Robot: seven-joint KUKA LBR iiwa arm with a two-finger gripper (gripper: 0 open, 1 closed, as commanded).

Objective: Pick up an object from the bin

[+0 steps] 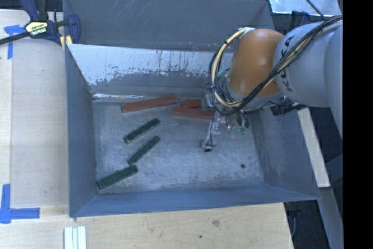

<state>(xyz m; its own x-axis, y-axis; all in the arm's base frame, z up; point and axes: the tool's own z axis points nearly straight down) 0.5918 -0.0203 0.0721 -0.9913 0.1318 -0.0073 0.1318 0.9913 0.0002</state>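
Observation:
My gripper [208, 144] hangs low over the bin floor, right of the middle, with bare floor under its tip. A short red-brown bar [191, 113] lies just up and left of it at the back of the floor; its right end is hidden under the arm. A longer red-brown bar [149, 104] lies further left along the back wall. Nothing shows in the gripper.
Three dark green bars lie on the left half of the floor: one [141, 130] near the middle left, one [143, 150] below it, one [116, 177] at the front left corner. The arm with its orange cover and cables reaches in from the right.

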